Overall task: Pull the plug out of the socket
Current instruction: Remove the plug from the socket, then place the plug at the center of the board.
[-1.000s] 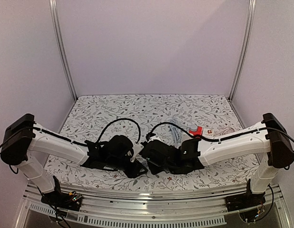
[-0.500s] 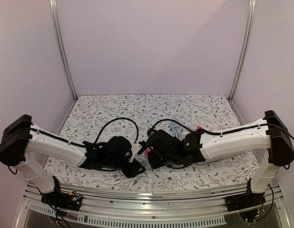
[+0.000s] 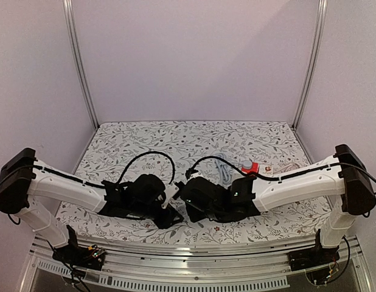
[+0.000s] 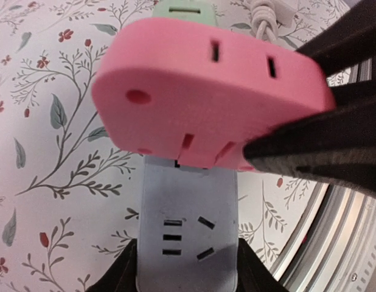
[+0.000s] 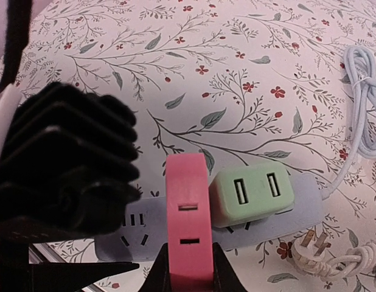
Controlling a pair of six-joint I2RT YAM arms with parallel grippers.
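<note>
The two arms meet low over the middle of the table point(image 3: 145, 140), which has a cloth with little flowers and leaves on it. The pink plug point(image 5: 188, 225) is held up above the grey socket strip point(image 4: 188, 225), near the front edge of the table. The right gripper point(image 5: 189, 274) has its two black fingers pressed on the flat sides of the pink plug, so it is holding it tight. The left gripper point(image 4: 187, 274) has one finger on each long side of the socket strip and is clamped on it. In the left wrist view the pink plug looks tipped up from the strip, and two small pins show under it. A green plug point(image 5: 252, 194) sits in the same strip. A white cable point(image 5: 358, 109) lies in loops to the right of the strip, with a loose plug point(image 5: 309, 243) on its end lying near the strip.
</note>
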